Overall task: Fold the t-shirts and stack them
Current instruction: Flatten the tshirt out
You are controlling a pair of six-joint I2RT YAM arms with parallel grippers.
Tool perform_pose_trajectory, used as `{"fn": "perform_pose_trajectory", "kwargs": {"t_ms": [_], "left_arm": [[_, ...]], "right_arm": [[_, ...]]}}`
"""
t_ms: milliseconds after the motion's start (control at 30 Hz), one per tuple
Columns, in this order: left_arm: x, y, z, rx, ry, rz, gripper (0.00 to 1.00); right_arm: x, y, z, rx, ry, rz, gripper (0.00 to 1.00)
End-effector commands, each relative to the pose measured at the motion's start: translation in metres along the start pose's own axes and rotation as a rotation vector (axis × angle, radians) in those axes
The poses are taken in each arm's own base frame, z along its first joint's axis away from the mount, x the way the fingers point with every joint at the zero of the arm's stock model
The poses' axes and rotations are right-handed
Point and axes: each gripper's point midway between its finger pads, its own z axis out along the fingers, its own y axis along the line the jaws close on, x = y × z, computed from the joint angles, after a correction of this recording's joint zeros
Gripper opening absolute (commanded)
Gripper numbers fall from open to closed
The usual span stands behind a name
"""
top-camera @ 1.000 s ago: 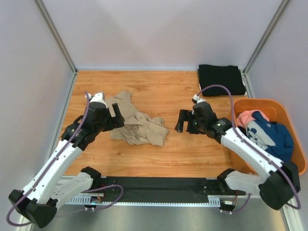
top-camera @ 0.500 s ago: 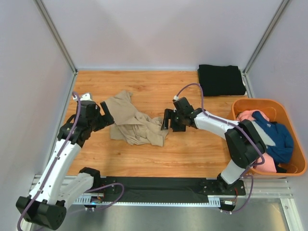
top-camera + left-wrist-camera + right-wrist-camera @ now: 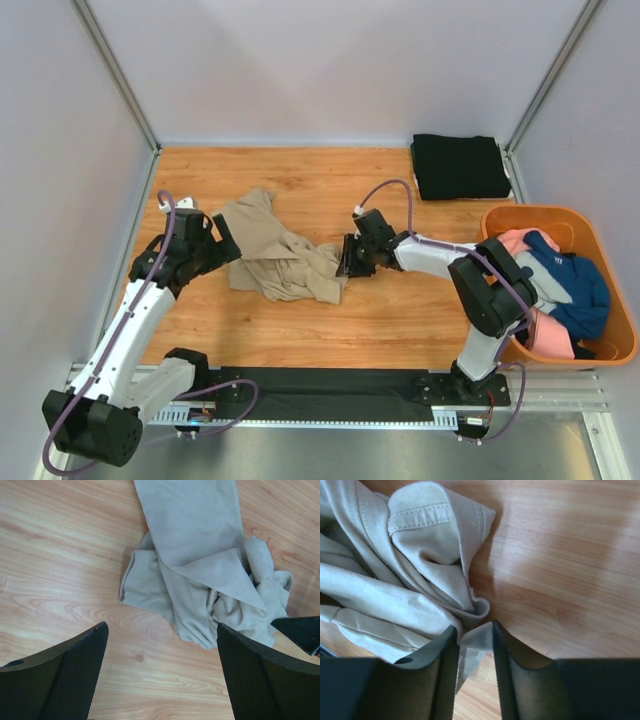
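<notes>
A crumpled tan t-shirt lies on the wooden table left of centre. My right gripper is down at the shirt's right edge. In the right wrist view its jaws stand narrow, with a corner of the tan t-shirt pinched between them. My left gripper hovers at the shirt's upper left, jaws wide open and holding nothing, with the tan t-shirt spread below and ahead of it. A folded black t-shirt lies at the back right. A pink t-shirt and a blue print t-shirt are heaped in the tub.
An orange plastic tub stands at the table's right edge. Grey walls with metal posts close in the table on three sides. Bare wood runs along the front, ahead of the arm bases.
My right arm swung left from mid-table to the tan shirt's right edge, and its jaws closed from wide open onto the cloth. The left arm drew back slightly to the left, staying open.
</notes>
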Motion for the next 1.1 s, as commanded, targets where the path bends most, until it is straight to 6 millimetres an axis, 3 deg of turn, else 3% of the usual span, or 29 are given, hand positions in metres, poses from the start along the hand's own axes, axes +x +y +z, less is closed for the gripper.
{"fn": "perform_pose_trajectory", "kwargs": {"t_ms": [0,167,467,667,800,933,1067], "left_arm": [[-0.009,0.005,0.004,-0.018,-0.039,-0.017,0.95],[-0.010,0.016,0.020,-0.081,-0.021,-0.021,0.95],[-0.029,0.011,0.029,-0.081,-0.050,-0.059,0.94],[-0.043,0.017,0.044,-0.120,-0.065,-0.082,0.94],[-0.056,0.026,0.069,-0.125,-0.039,-0.165,0.93],[-0.073,0.022,0.095,-0.143,-0.038,-0.182,0.92],[-0.080,0.025,0.140,-0.201,0.008,-0.189,0.90]], "right_arm": [[0.001,-0.002,0.003,-0.005,-0.012,-0.010,0.31],[-0.003,0.001,-0.017,-0.008,-0.047,-0.049,0.00],[-0.025,-0.002,-0.106,0.130,-0.171,-0.149,0.00],[-0.024,-0.036,-0.155,0.255,-0.302,-0.086,0.00],[-0.017,-0.054,-0.166,0.275,-0.337,-0.029,0.00],[-0.011,-0.061,-0.168,0.291,-0.338,-0.026,0.00],[-0.011,-0.065,-0.167,0.304,-0.328,-0.039,0.00]]}}
